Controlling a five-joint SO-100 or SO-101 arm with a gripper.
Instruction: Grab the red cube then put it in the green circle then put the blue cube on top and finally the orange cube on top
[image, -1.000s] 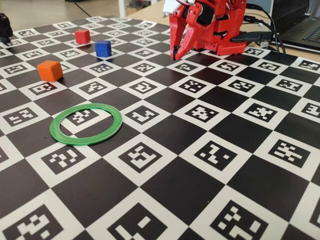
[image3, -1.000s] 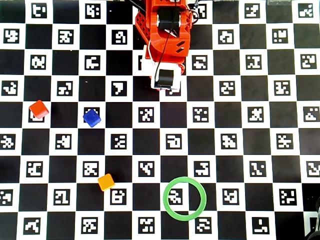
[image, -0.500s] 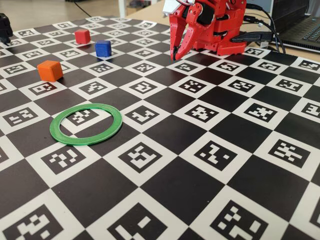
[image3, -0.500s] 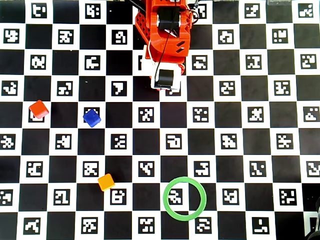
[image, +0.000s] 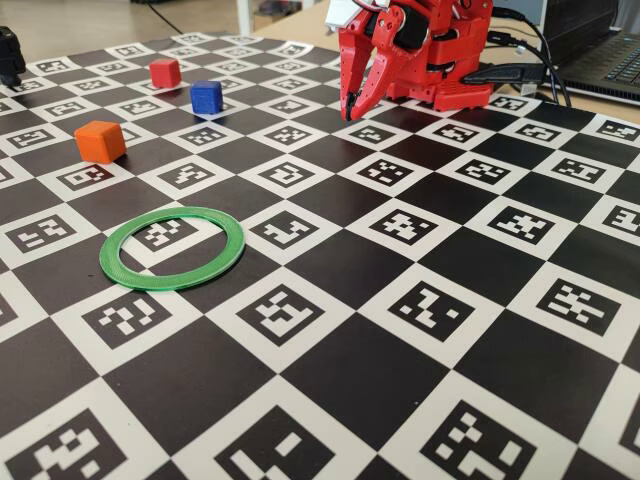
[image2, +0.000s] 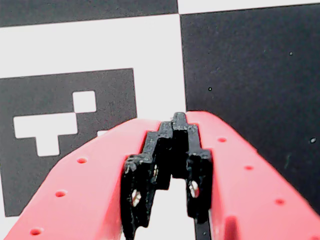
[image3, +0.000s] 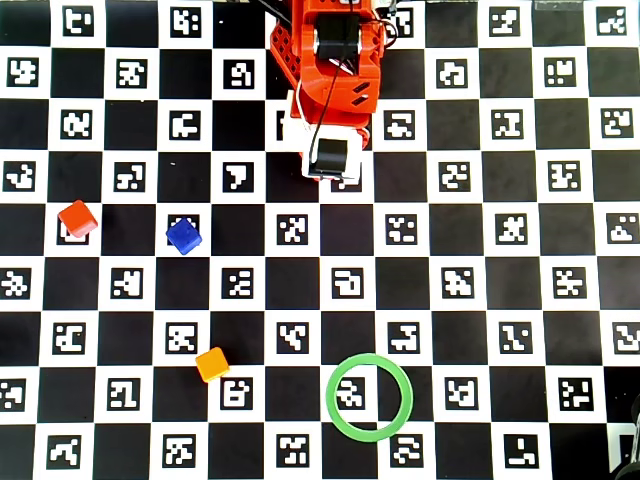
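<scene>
— Where is the red cube (image3: 77, 218) sitting?

— It is lying alone on the marker-printed checkerboard mat (image3: 500, 300), far left in the overhead view, with the blue cube (image3: 184, 236) near it and the orange cube (image3: 212, 364) further down. The green circle (image3: 371, 397) is lying empty, well apart from all three.

— And your gripper (image2: 175, 127)?

— I am holding it clenched and empty: in the wrist view the two red jaws are meeting at their black tips, with only the mat beneath. My arm (image: 410, 50) is folded up over its base, tips pointing down just above the mat.

— So which step is this?

— I judge I am at the very start, nothing stacked yet. Next I need to spread the jaws, swing toward the red cube and come down astride it.
</scene>
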